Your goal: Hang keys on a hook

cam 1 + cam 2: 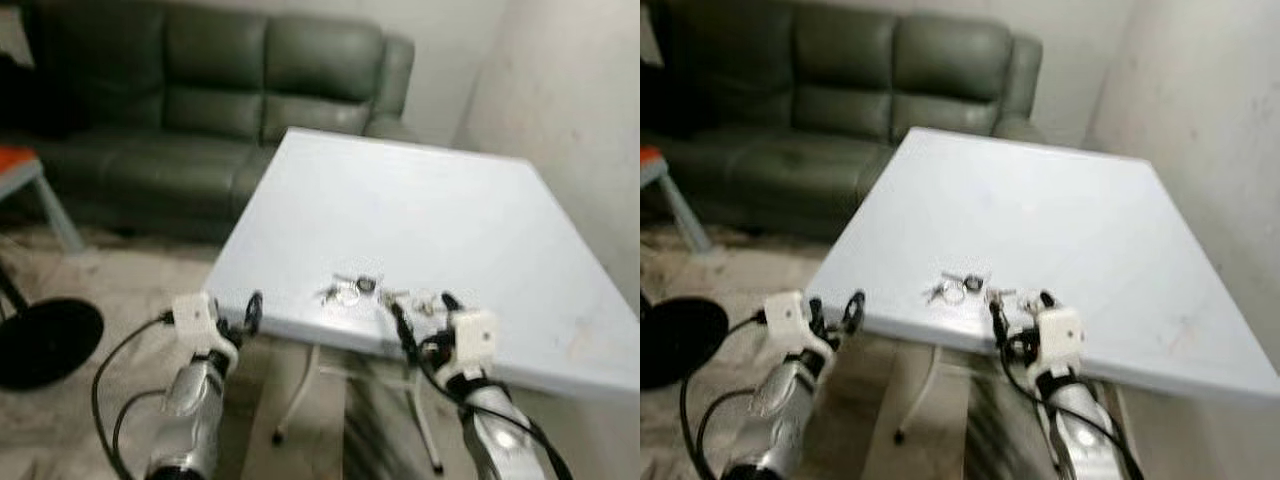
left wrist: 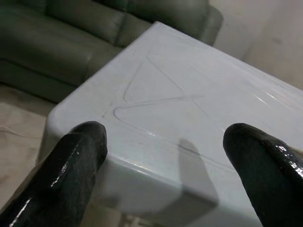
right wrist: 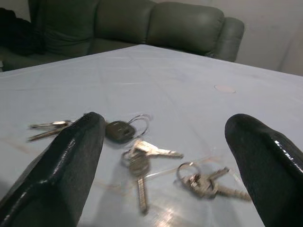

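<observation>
- Reaching over the near edge of a pale blue-white plastic table, the right gripper hangs just short of a loose scatter of silver metal keys on rings, fingers spread wide and holding nothing.
- The left gripper sits off the table's near corner, also wide open and empty.
- The step in hand looks like the approach to picking up the keys; next, the right gripper would likely need to lower over one bunch and close on it.
- No hook can be made out anywhere.
- A dark green leather sofa stands behind the table.
- The head views are soft, so individual keys blur together there.
</observation>
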Controlling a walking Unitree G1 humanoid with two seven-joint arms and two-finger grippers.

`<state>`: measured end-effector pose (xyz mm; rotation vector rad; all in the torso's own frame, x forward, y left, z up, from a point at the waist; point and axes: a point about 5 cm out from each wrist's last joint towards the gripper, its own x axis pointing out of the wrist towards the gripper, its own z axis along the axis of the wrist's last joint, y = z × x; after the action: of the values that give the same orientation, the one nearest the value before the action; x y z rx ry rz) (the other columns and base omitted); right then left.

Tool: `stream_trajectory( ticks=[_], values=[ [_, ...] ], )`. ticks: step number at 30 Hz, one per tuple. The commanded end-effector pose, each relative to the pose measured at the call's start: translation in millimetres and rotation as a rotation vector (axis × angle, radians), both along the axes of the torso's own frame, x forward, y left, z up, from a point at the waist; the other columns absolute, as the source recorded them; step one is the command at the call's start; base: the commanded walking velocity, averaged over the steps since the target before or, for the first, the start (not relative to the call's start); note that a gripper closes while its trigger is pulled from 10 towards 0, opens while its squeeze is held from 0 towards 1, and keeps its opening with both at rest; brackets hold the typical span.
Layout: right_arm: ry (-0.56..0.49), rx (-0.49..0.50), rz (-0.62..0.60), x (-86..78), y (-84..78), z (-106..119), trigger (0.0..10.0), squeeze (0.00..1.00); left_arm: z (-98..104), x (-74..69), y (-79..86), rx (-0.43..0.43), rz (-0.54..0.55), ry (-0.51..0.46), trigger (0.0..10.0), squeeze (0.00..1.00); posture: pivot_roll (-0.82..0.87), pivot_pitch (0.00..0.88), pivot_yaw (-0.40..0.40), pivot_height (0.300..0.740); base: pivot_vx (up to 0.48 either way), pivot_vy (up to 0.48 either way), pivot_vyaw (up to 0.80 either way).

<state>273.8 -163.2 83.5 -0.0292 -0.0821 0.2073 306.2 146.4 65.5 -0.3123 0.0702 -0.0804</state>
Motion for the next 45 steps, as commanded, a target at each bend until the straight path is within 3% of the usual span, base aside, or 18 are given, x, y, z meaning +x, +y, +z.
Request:
stream_trajectory(
  ticks=[1,6,13,18,25,30,43,45],
  values=[
    [0.013,-0.006,-0.022,-1.4,-7.7,-1.3,10.0,0.0,-2.7,1.8,-17.8,0.0,-0.062,0.041,10.0,0.0,-0.01,0.003,-0.071,0.74,0.0,0.0,0.0],
    [0.021,0.002,-0.013,-2.0,-4.7,-2.3,10.0,0.0,-2.7,-0.5,-27.2,0.056,-0.11,0.038,10.0,0.0,-0.01,0.006,-0.07,0.74,0.0,0.0,0.0],
    [0.023,0.007,-0.001,-0.8,-4.1,-2.0,10.0,0.0,-1.4,-2.6,-38.0,0.038,-0.132,0.04,10.0,0.0,-0.01,0.003,-0.071,0.74,0.0,0.0,0.0],
    [0.019,0.005,0.003,1.0,-3.7,-0.4,10.0,0.0,3.0,-5.0,-47.6,0.093,-0.194,0.007,10.0,0.0,-0.01,0.0,-0.073,0.74,0.0,0.0,0.0],
    [0.031,-0.052,0.022,6.2,-2.8,0.2,10.0,0.0,8.5,-8.3,-59.7,0.142,-0.289,-0.019,10.0,0.0,-0.01,0.0,-0.074,0.74,0.0,0.0,0.0],
    [0.057,-0.104,0.095,17.2,-0.7,1.0,10.0,0.0,11.0,-12.3,-64.6,0.157,-0.345,-0.012,10.0,0.0,0.0,0.0,-0.075,0.74,0.0,0.0,0.0],
    [0.093,-0.118,0.246,44.5,-2.5,16.2,10.0,0.0,15.1,-19.4,-64.4,0.17,-0.385,0.0,10.0,0.0,0.02,0.001,-0.079,0.74,0.0,0.0,0.0],
    [0.095,-0.163,0.275,53.1,-5.2,22.5,10.0,0.0,17.4,-21.5,-67.1,0.165,-0.399,0.003,10.0,0.0,0.02,0.008,-0.084,0.74,0.0,0.0,0.0]
  ],
)
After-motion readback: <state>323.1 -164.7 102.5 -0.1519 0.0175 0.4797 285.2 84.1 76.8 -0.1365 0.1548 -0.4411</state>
